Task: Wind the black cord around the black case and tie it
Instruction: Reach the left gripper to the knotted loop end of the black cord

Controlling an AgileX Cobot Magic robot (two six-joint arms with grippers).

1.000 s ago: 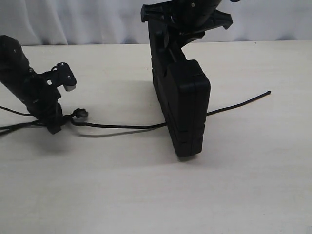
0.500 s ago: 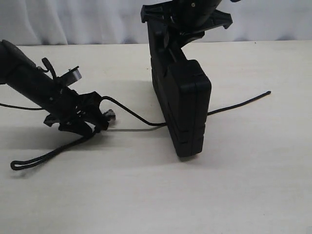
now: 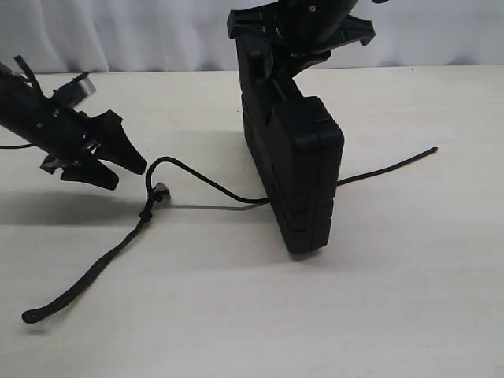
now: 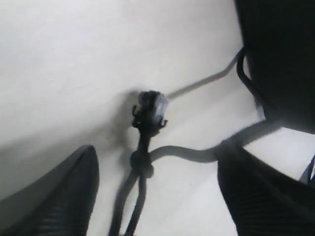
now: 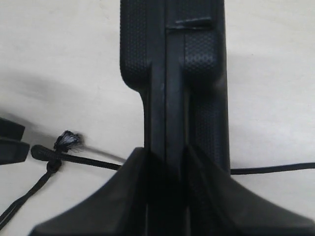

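Cord (image 3: 213,187) is lying across the table (image 3: 409,299), running past the foot of the case (image 3: 303,173) and emerging on both sides; whether it is passing under or behind cannot be told; no turn is yet lying around the case. Case is standing upright on one narrow edge at mid-table; the right gripper (image 5: 167,162) is clenching its top edge from above, evidently steadying it so that the cord can be led round it. One cord end is resting flat, well off to the right; the other side is arching up off the table to a small knot (image 3: 148,206) with a frayed stub, then trailing away as a looped tail. Left gripper (image 3: 131,176) is hovering just beside that arch, jaws spread and grasping nothing; it seems to be lining up on the knotted end.
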